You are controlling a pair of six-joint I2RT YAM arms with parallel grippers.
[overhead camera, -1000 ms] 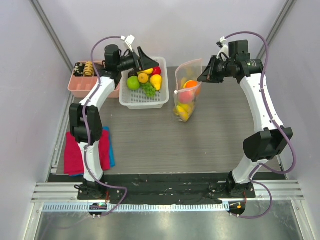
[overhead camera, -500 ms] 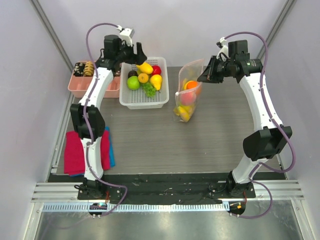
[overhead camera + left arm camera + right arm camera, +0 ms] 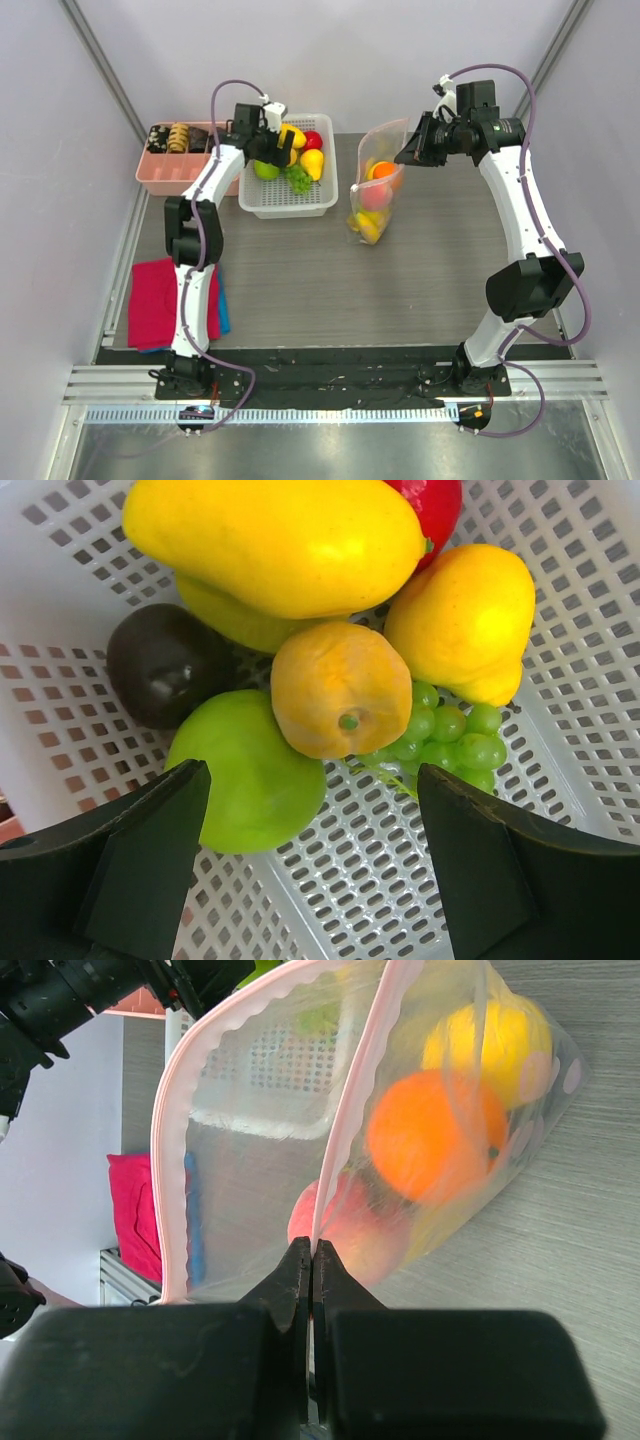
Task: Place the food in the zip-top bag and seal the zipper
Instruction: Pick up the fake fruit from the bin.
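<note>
We had our left claw [image 3: 312,780] wide open over the white basket [image 3: 560,600], the small yellow-orange fruit [image 3: 340,688] straight below its middle, while our right claw [image 3: 312,1260] pinched the rim of the dotted zip-top bag [image 3: 250,1160], holding it up on the tabletop [image 3: 560,1210] to the right.

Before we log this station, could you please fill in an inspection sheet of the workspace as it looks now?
Surface: grey wood-grain table.
Job's things: zip-top bag stands with its zipper unsealed, holding an orange and other food; more food, such as a green apple, lies in the white basket.
Clutter: pink divided tray with dark snacks, far left; red and blue cloths, near left.
Grippers: left gripper open above the basket's fruit; right gripper shut on the bag's rim.
Cables: purple cables loop along both arms.
Surroundings: pale walls; metal rail at the near edge.
</note>
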